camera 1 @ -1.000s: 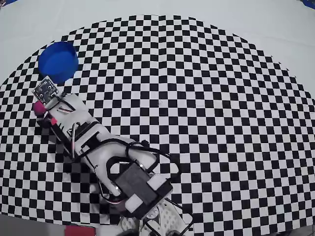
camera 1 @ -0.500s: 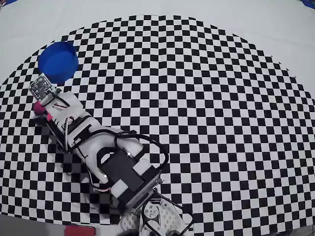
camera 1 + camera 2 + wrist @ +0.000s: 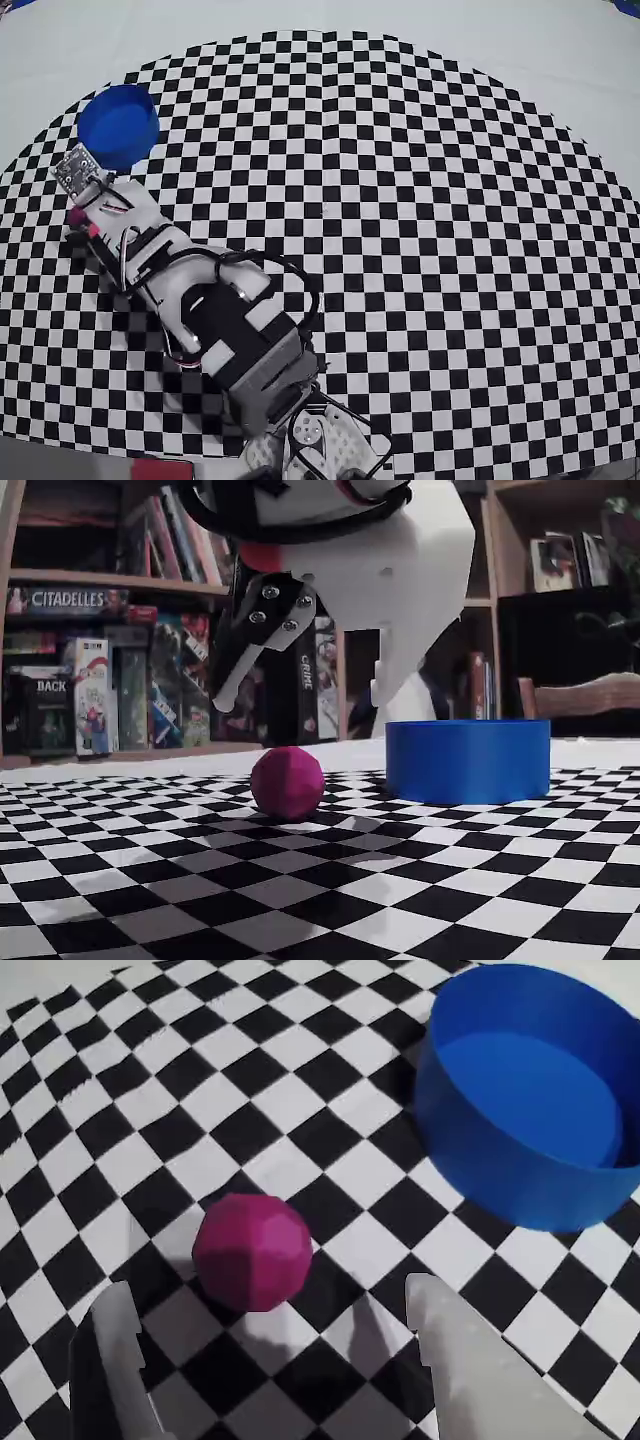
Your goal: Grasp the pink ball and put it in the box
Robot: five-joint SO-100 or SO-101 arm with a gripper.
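Arm motion over the preceding second carried the wrist board in the overhead view up and to the left, closer to the box [image 3: 118, 125], while the elbow extended away from the base; the gripper [image 3: 305, 685] thereby came to stand directly over the pink ball [image 3: 252, 1251]. The jaws were spread wide: in the wrist view the two pale fingers [image 3: 118, 1360] flanked the ball on either side, both tips short of it and clear of its surface, and the fixed view showed the tips hanging above the ball, not yet down around it. The ball rested on the checkered mat [image 3: 420, 200], near the box but apart from it, with mat squares visible between the two in the wrist view; from overhead only a sliver of pink [image 3: 77, 217] showed beside the arm. The shift was judged to be the end of the approach, with descent and closure not yet done and the box empty. Being a faceted sphere, the ball had no long axis and pointed no way, so any closing direction would serve.
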